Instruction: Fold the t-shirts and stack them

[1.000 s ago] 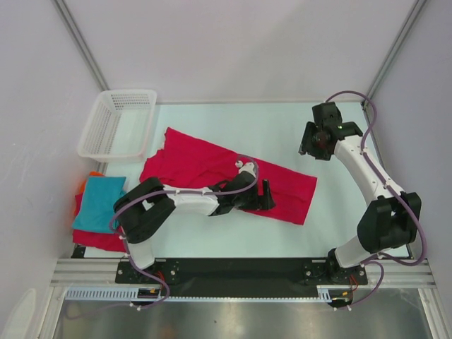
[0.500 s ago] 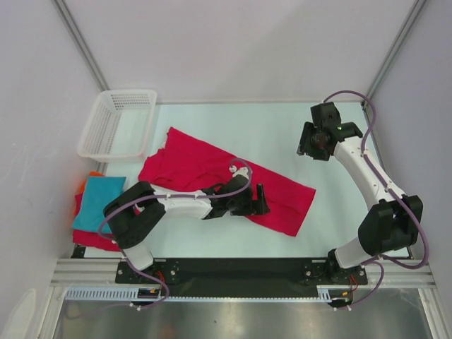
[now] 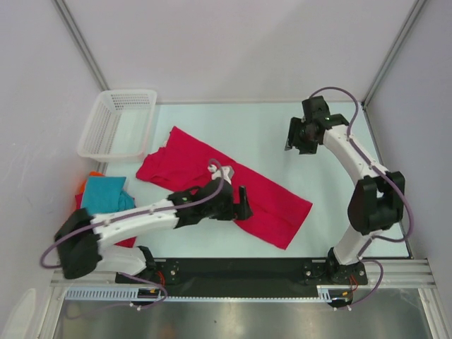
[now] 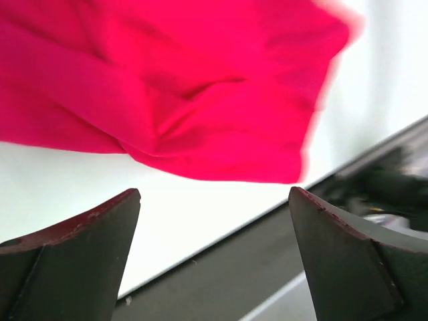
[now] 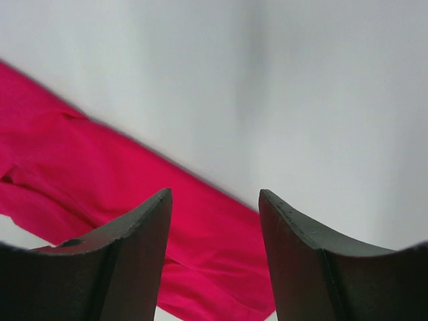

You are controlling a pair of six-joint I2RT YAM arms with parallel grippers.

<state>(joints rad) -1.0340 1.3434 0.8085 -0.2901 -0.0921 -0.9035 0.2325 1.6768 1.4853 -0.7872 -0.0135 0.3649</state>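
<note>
A large crimson t-shirt lies spread diagonally across the middle of the table, creased in the left wrist view. My left gripper hovers low over its near edge. It is open, with nothing between the fingers. My right gripper hangs open and empty over bare table, off the shirt's far right side, and the cloth shows beyond its fingers. Folded t-shirts are stacked at the left edge. The teal one lies on top, with red under it and orange peeking out, partly hidden by my left arm.
A white mesh basket stands at the far left corner. A black rail with both arm bases runs along the near edge, close to the shirt's near corner. Bare table lies beyond the shirt.
My left gripper has drawn back left and towards the near edge, and the shirt's right end has slid nearer with it. The right gripper has swung left and farther away.
</note>
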